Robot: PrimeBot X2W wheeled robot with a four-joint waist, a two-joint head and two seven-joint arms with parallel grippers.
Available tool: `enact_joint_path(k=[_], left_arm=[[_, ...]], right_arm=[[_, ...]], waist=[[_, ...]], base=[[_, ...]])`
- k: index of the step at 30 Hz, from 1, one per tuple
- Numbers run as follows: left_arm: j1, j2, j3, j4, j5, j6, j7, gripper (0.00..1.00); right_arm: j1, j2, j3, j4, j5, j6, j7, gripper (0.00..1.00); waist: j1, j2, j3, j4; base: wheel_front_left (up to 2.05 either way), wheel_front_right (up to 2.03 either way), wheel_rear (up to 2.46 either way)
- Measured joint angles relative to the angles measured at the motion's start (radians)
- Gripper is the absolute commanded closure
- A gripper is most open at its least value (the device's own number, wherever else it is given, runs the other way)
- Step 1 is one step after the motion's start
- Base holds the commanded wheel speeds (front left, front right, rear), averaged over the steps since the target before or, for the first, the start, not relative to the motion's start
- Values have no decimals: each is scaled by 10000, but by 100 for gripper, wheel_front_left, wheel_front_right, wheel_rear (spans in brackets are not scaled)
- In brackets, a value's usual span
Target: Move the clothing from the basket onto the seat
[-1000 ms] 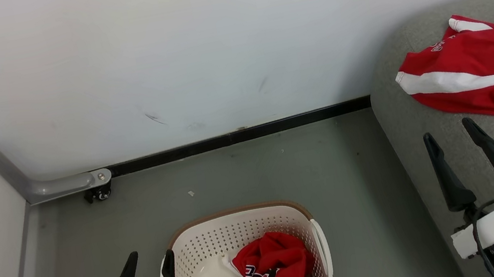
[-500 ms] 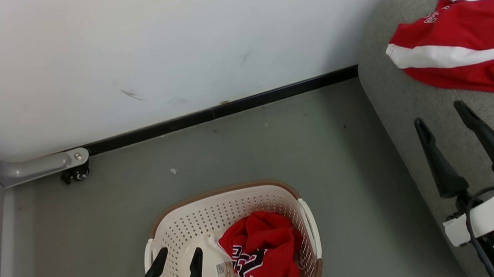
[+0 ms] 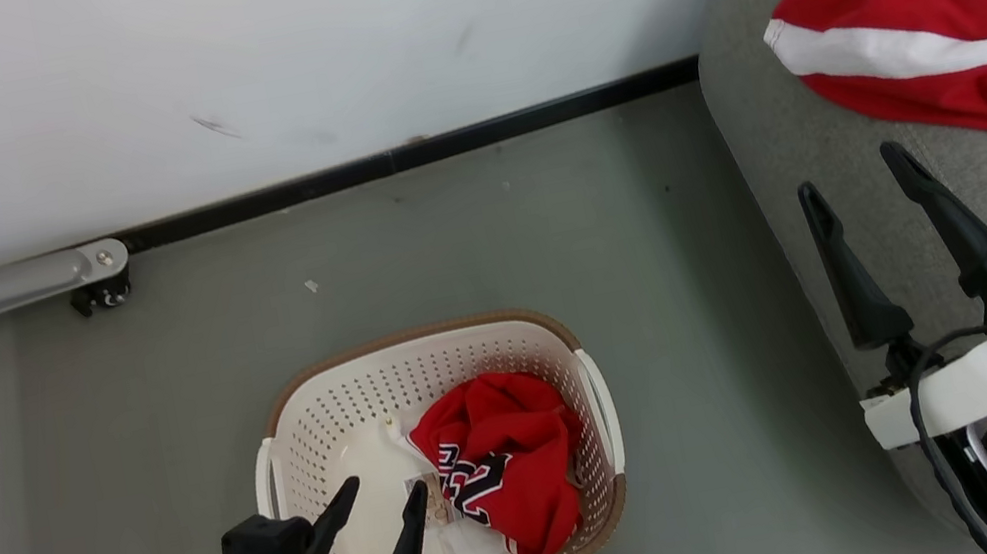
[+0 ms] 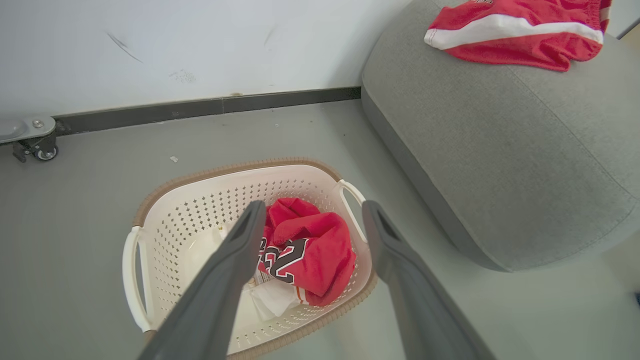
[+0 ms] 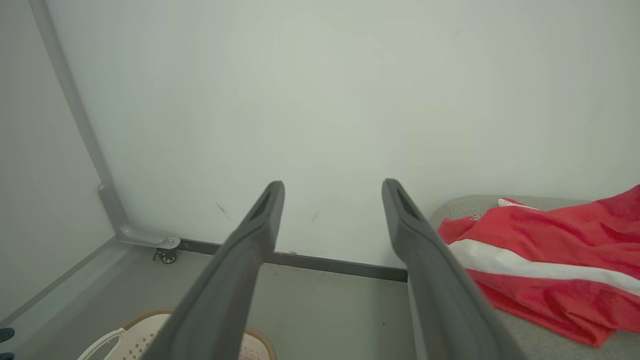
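The cream perforated basket (image 3: 316,420) with a brown rim stands on the floor. A crumpled red garment with black-and-white lettering (image 3: 508,447) lies in its right half beside a barcode sticker. My left gripper (image 3: 383,487) is open above the basket's near-left part, fingers aimed at that garment (image 4: 310,250) but apart from it. The red garment with broad white stripes (image 3: 947,24) lies spread on the grey sofa (image 3: 791,123). My right gripper (image 3: 847,167) is open and empty over the sofa's left edge, short of the striped garment (image 5: 550,260).
A white wall with a black baseboard (image 3: 392,161) closes the far side. A grey metal bracket with a small caster (image 3: 99,286) sits in the left corner by a side panel. Bare grey floor (image 3: 681,305) separates basket and sofa.
The camera has tilted, so the whole scene slid upward. My left gripper moved from beside the basket's left wall to over its near-left part. The right gripper stays open.
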Motion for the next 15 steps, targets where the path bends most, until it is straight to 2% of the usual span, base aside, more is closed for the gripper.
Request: enact_joint_path(k=[15], left_arm=[[-1505, 31, -717, 600, 708, -107, 616, 0]], right_arm=[[-859, -6, 184, -165, 6, 0, 0, 0]], waist=[[0, 0, 1193, -193]], base=[[0, 0, 0]])
